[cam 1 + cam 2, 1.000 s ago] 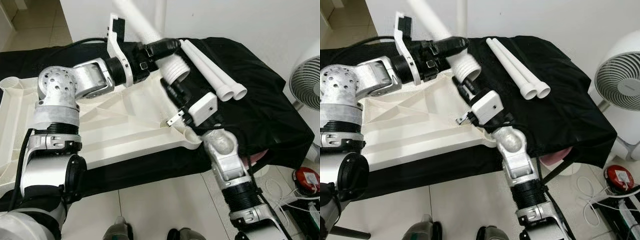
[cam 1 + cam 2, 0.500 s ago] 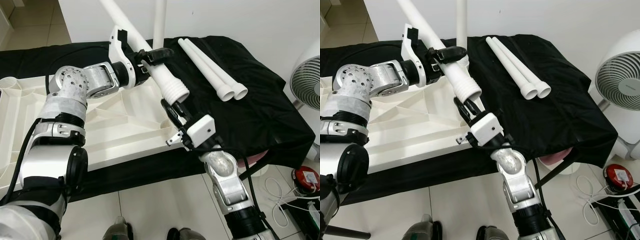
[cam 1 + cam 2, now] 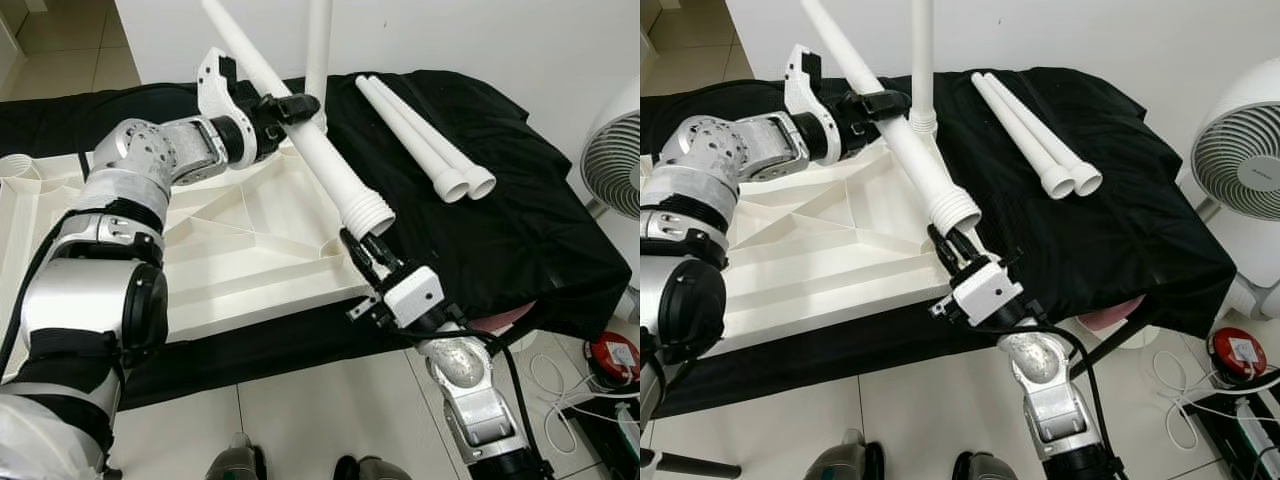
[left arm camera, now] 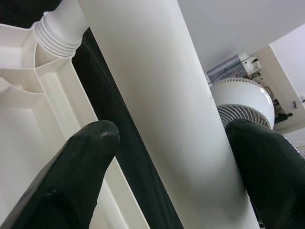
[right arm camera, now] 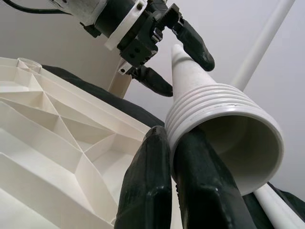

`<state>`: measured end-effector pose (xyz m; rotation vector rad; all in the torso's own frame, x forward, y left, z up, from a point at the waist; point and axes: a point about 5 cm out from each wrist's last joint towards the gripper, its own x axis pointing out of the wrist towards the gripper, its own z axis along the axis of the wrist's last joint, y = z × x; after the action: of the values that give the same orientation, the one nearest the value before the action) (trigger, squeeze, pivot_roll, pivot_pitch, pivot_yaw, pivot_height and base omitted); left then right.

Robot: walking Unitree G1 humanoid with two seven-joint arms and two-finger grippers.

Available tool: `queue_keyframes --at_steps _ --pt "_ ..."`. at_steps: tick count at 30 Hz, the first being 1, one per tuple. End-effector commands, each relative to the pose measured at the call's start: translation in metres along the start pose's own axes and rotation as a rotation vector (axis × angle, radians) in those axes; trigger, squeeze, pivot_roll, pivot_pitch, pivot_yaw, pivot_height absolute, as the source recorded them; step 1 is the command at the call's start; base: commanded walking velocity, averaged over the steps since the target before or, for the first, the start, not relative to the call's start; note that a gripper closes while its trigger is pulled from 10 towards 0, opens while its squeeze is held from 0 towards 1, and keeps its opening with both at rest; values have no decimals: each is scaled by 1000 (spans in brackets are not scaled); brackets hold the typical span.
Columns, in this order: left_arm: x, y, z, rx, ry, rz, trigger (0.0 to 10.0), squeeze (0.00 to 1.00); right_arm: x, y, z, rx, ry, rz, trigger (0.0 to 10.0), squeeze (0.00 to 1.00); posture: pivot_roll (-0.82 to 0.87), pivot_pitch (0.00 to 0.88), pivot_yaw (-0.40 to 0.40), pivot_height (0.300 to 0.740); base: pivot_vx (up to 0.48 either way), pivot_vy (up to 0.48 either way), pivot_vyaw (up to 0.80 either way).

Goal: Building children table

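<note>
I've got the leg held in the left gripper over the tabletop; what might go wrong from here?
1. The left gripper clasps the table leg mid-shaft with its threaded end held by the right gripper; it may swing or slip.
2. The right gripper, one finger inside the tube, pinches that end's rim at the tabletop's corner and may block seating.
3. An upright leg stands just beyond; the held leg's far end could strike it.

the slanting leg [image 3: 300, 130] and right gripper [image 3: 362, 252] crowd the tabletop [image 3: 230, 250] corner; black cloth [image 3: 520, 220] beyond lies open.
</note>
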<state>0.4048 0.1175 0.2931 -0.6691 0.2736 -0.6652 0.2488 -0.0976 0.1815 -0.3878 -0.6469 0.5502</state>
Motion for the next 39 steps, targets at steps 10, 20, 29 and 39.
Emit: queue_keyframes --at_steps 10,20,29,39 --pt "-5 -29 5 16 29 -510 10000 0 -6 10 4 -79 -51 138 10000 0 -15 96 11 740 0 0 0" --pt "-7 -28 8 15 17 -539 0 0 -14 10 -1 -88 -28 148 10000 0 -12 97 6 740 0 0 0" --pt "-9 -29 15 -24 -21 -539 0 0 -16 6 -2 -63 -35 68 10000 1000 -8 93 6 740 0 0 0" --pt "-12 -24 23 -53 -55 -488 4392 0 -24 10 2 -93 -38 -61 10000 867 -1 105 16 740 0 0 0"
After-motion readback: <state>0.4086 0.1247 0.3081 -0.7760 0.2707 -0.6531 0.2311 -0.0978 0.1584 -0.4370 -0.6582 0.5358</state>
